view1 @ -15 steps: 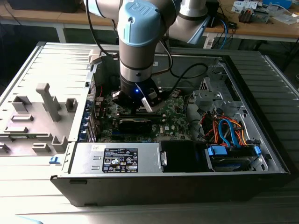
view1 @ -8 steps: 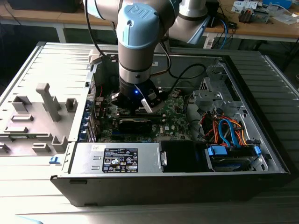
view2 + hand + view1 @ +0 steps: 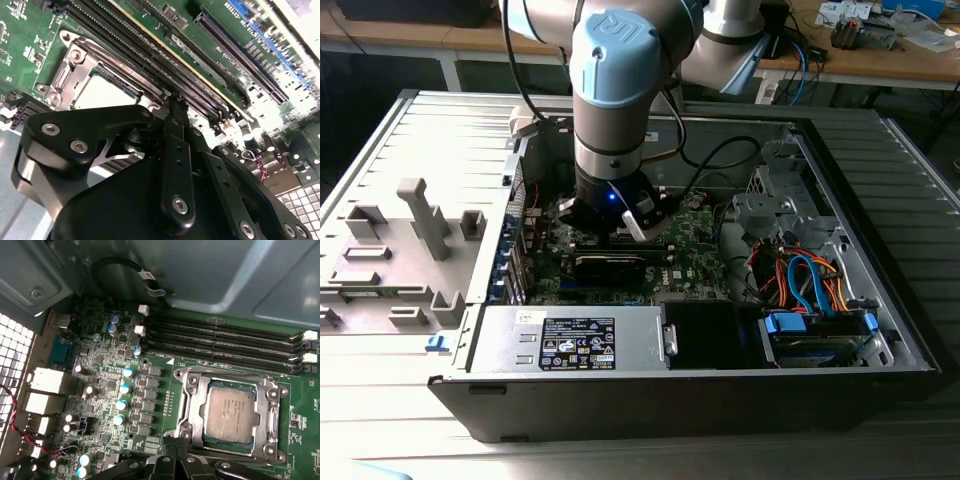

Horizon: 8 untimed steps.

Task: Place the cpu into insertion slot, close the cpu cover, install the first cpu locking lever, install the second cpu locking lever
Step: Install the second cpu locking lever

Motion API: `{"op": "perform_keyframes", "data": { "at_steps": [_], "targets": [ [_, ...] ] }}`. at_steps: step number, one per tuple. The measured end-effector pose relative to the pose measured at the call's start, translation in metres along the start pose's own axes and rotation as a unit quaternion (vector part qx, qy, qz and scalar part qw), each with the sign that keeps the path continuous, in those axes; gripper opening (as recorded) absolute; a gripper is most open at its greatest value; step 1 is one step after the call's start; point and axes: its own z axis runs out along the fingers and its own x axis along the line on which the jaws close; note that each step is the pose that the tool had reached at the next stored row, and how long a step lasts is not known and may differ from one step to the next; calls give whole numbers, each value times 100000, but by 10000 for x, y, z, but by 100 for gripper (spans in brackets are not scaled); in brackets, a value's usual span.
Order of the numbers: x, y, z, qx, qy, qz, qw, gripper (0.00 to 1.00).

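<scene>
A: First wrist view is showing the cpu (image 3: 231, 413) lying flat inside the insertion slot (image 3: 192, 410), silvery top up, and the cpu cover (image 3: 272, 412) is sitting down around it as a dull metal frame. So the seating looks done to me.

B: Agreed, and the gripper (image 3: 171, 446) is hovering right at the socket's edge, on the side away from the long memory slots (image 3: 225, 340). Are the fingers pinching anything?

A: Nothing that I can see. In the second wrist view the fingers (image 3: 176, 107) are looking pressed together into one narrow tip, just beside the frame, with the pale chip top (image 3: 102, 92) showing past them.

B: Then I'm judging this as lever work. A narrow tip suits it: it should be bearing on the lever itself, not on the frame or the chip.

A: And pushing steadily, so the thin wire isn't slipping off sideways toward the capacitors (image 3: 122, 390) nearby.

B: I can't make out a lever clearly, though.

A: Neither can I. Exterior view is only giving the arm (image 3: 612, 90) reaching down over the green motherboard (image 3: 695, 250).
</scene>
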Motion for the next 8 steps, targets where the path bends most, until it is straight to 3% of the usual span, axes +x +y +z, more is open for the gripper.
{"op": "perform_keyframes", "data": {
  "at_steps": [8],
  "targets": [
    [37, 4, 36, -854, 69, -1184, 99989, 11]
  ]
}}
